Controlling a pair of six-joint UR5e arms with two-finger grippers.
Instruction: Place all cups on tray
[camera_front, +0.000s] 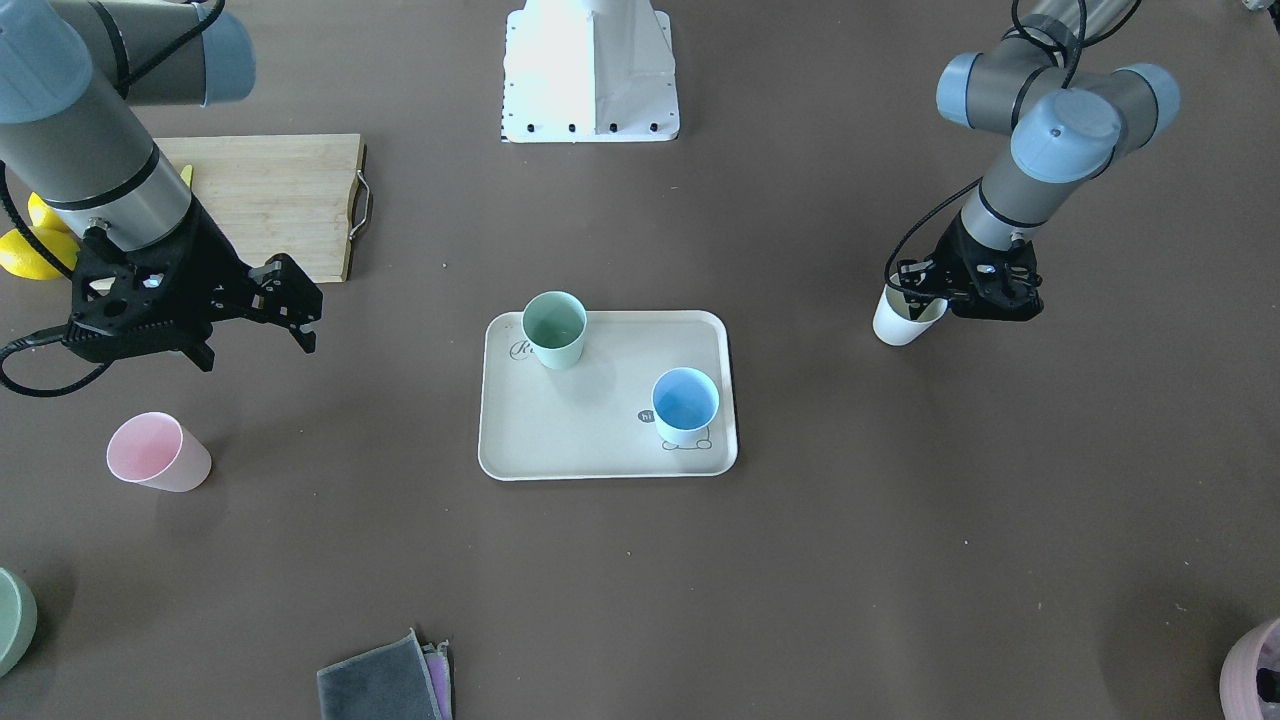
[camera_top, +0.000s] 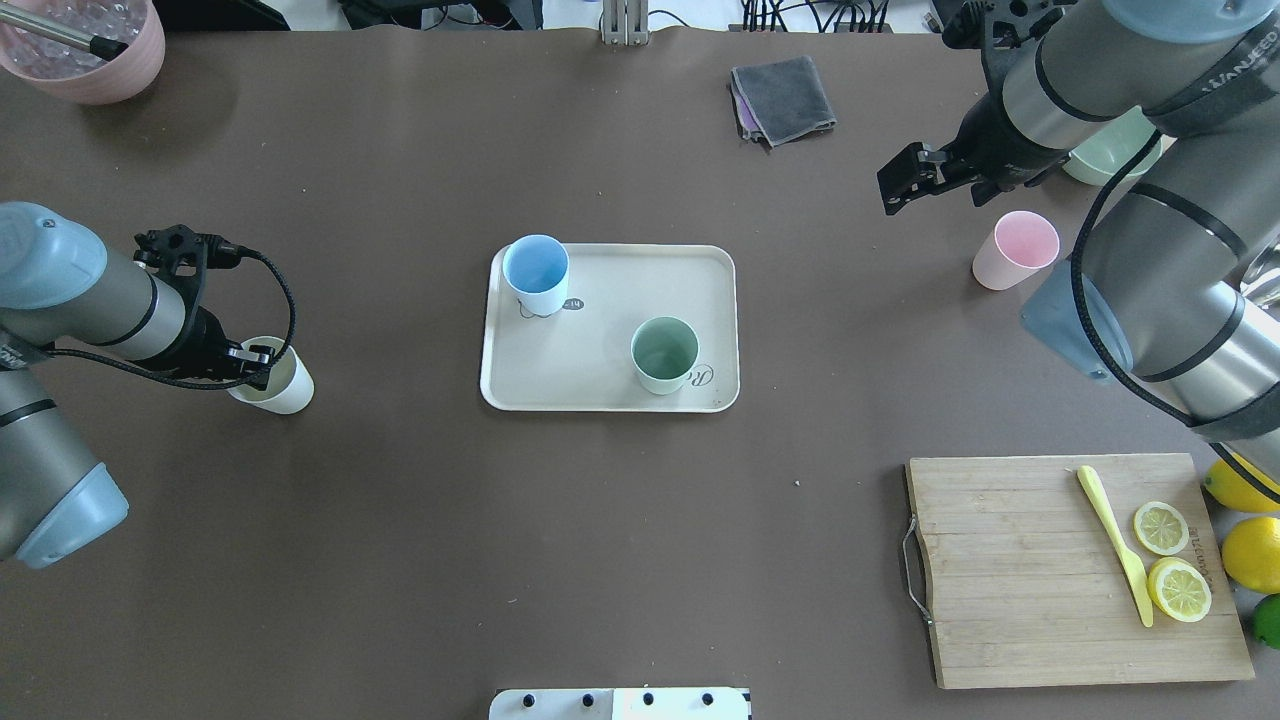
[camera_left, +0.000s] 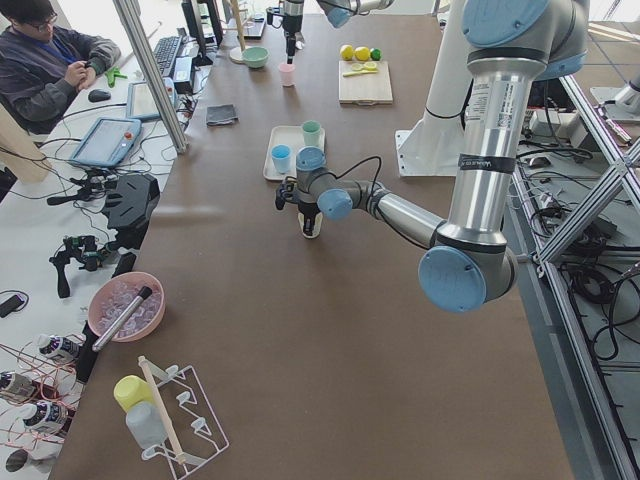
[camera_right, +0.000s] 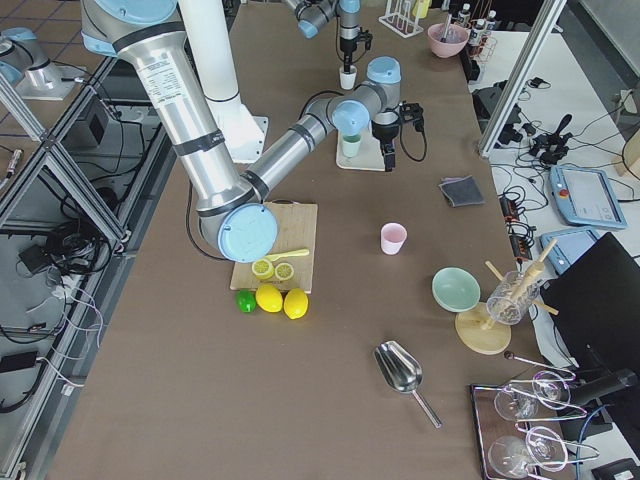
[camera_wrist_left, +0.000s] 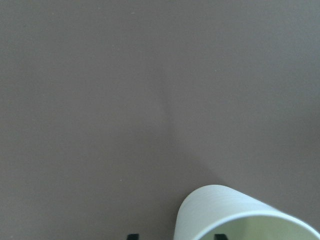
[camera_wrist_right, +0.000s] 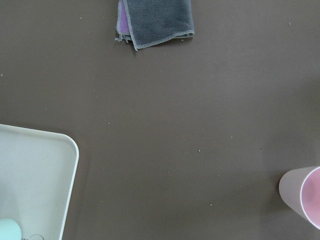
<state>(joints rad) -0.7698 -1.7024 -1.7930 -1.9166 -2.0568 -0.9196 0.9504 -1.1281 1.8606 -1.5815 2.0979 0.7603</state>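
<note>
The beige tray (camera_top: 610, 300) lies mid-table and also shows in the front view (camera_front: 590, 430). A blue cup (camera_top: 536, 275) and a green cup (camera_top: 664, 355) stand upright on it. A cream cup (camera_top: 285, 385) stands on the table at the left. My left gripper (camera_top: 258, 365) is closing, with one finger inside and one outside the cup's rim (camera_wrist_left: 240, 215). A pink cup (camera_top: 1015, 250) stands on the table at the right. My right gripper (camera_top: 897, 182) is open and empty, hanging above the table between the pink cup and the tray.
A wooden cutting board (camera_top: 1020, 570) with lemon slices and a yellow knife lies at the near right. A grey cloth (camera_top: 785, 95) lies at the far middle. A pale green bowl (camera_top: 1110, 150) and a pink bowl (camera_top: 85, 50) sit at the far corners.
</note>
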